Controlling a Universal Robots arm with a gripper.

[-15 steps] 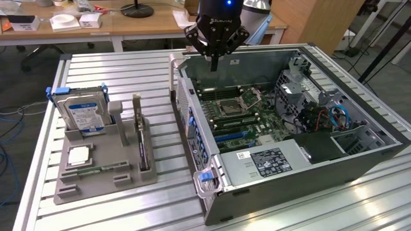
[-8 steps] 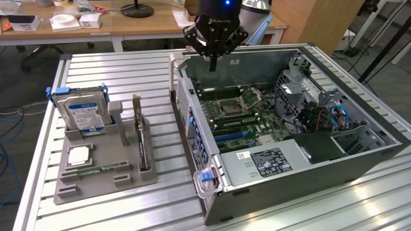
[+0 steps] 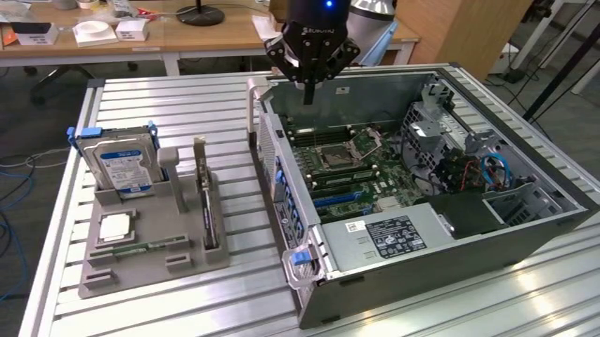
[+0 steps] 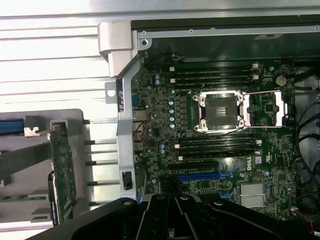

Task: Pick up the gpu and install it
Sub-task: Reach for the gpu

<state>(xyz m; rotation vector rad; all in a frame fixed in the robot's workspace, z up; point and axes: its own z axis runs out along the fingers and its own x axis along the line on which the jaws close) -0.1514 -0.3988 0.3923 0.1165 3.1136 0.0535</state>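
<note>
The gpu stands on edge in a slot of the grey holder, at the exterior view's left; its silver bracket points up. In the wrist view the gpu shows as a green board seen edge-on. My gripper hangs high over the far end of the open computer case, above the motherboard. Its fingers are shut with nothing between them. It is well apart from the gpu. The gripper's black housing doesn't hide the motherboard's blue slot.
The holder also carries a silver hard drive with a blue-white label, a processor chip and a narrow green memory stick. The case's raised side wall stands between holder and motherboard. Desks with boxes stand behind the slatted table.
</note>
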